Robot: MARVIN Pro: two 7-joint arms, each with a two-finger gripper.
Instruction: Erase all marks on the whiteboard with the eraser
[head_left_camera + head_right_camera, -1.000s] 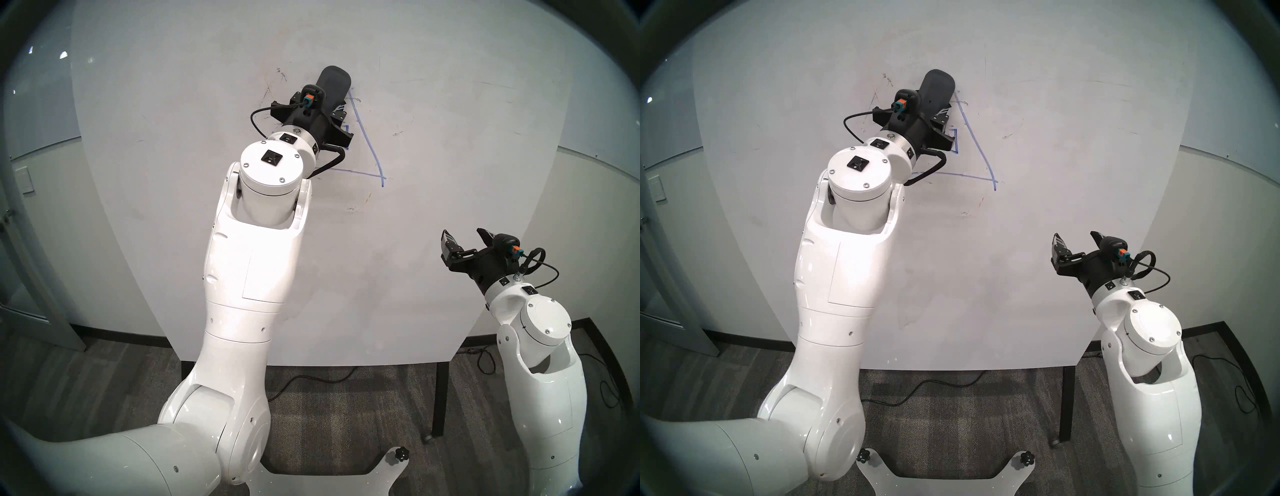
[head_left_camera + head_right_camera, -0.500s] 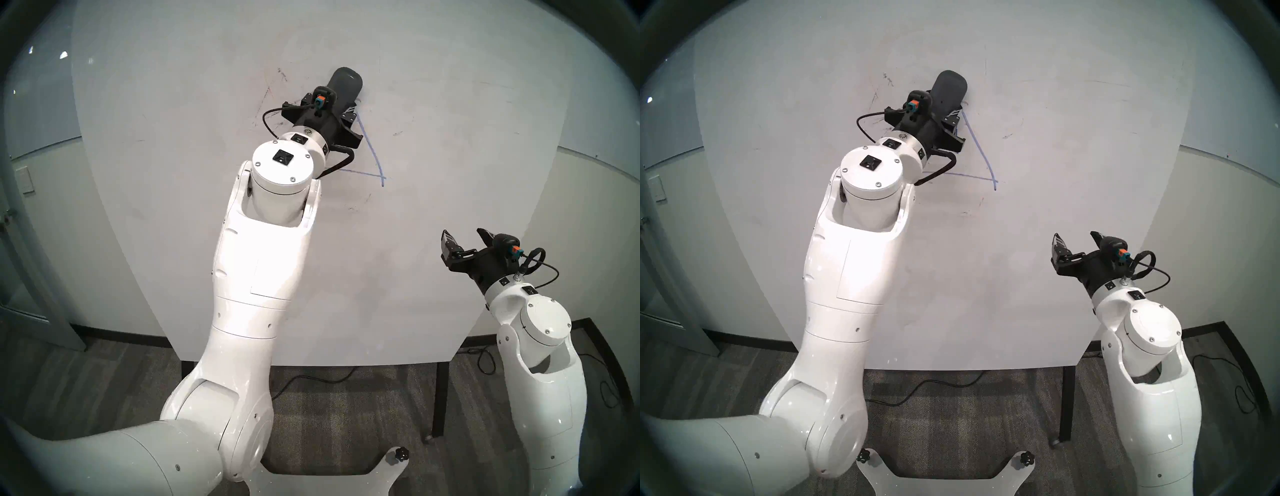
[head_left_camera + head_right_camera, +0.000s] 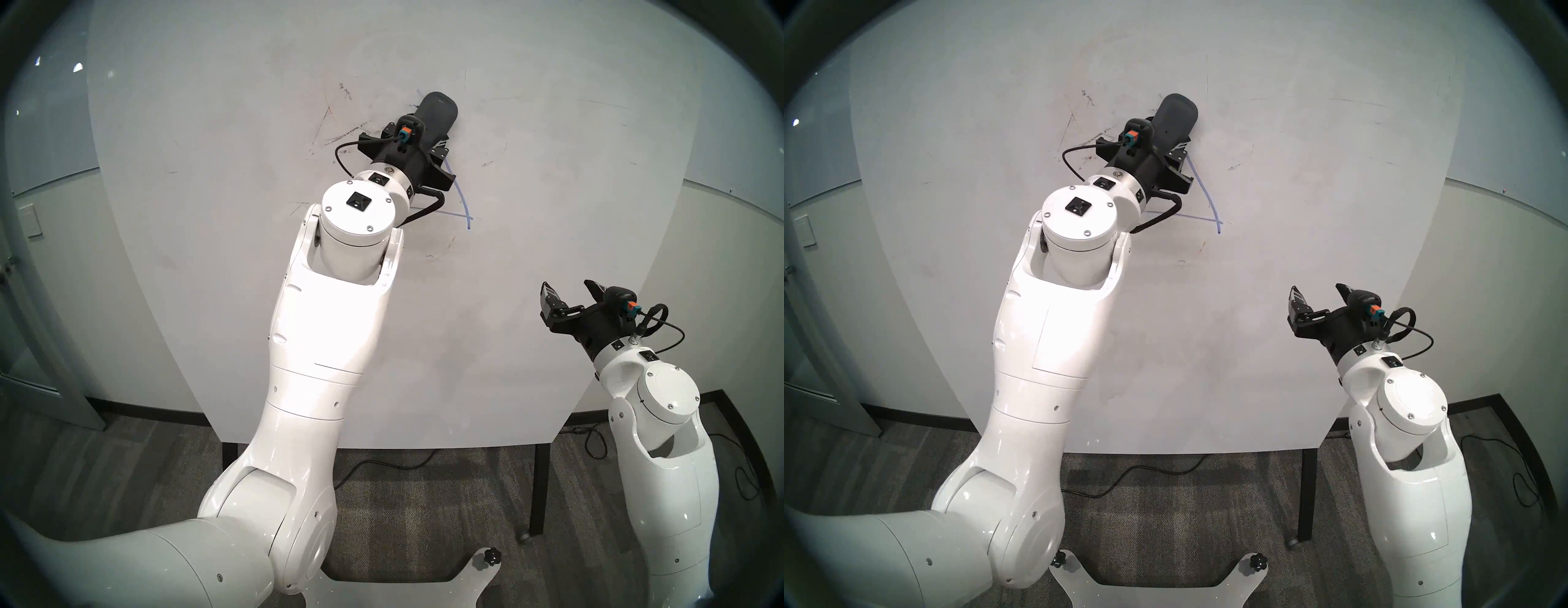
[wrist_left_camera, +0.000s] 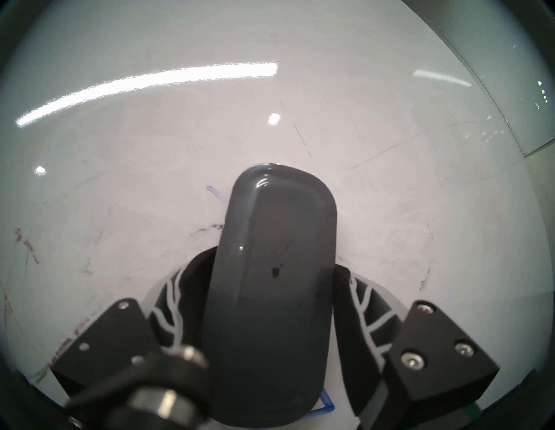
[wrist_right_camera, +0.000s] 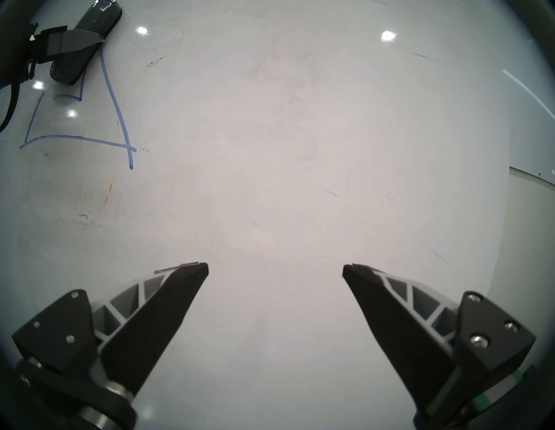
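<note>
The whiteboard (image 3: 424, 339) fills the view ahead. My left gripper (image 3: 418, 136) is shut on the dark grey eraser (image 3: 437, 112) and presses it flat on the board at the top of the blue triangle marks (image 3: 464, 204). In the left wrist view the fingers (image 4: 168, 303) clamp the eraser (image 4: 270, 240) on both sides. In the right wrist view the triangle's right side and base (image 5: 75, 137) and part of the small square (image 5: 70, 96) show below the eraser (image 5: 84, 39). The circle is not visible. Dark smudges (image 3: 339, 136) lie left of the eraser. My right gripper (image 3: 568, 288) is open and empty, low right.
An orange-brown streak (image 5: 106, 198) and a faint dark smudge lie below the triangle. The board's black legs (image 3: 536, 488) stand on grey carpet with a black cable (image 3: 382, 463) under it. A door frame (image 3: 42, 297) is at the far left.
My left gripper has slid the eraser to the right and slightly down across the triangle's top, hiding more of its right side. A short blue tick now shows left of the eraser. The right arm is still.
</note>
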